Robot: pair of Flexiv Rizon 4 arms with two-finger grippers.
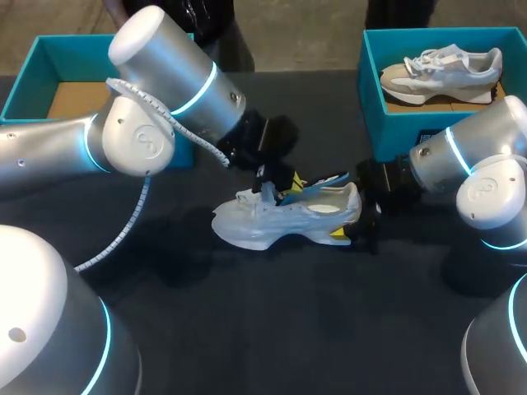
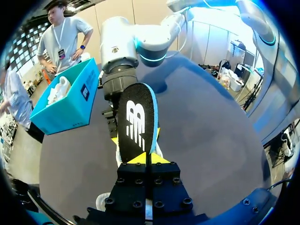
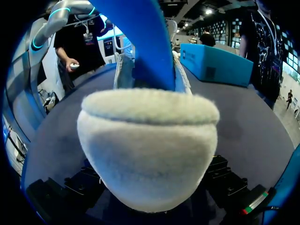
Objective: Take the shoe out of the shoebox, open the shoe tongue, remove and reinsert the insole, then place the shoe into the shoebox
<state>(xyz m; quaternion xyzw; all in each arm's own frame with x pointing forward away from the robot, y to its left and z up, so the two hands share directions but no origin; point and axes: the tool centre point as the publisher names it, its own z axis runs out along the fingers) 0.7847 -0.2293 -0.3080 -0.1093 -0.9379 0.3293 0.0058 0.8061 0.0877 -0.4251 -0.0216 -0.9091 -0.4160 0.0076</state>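
- shoe rests on its sole in the middle of the dark table, toe toward my left arm, heel toward my right, outside both boxes
- left gripper is clenched on the insole, which is black with a blue edge and is held up over the shoe's opening
- right gripper sits at the shoe's heel, which fills its wrist view; i cannot tell whether it grasps the heel
- left shoebox, teal, stands at the far left behind the left arm
- right shoebox, teal, stands at the far right and holds a second shoe
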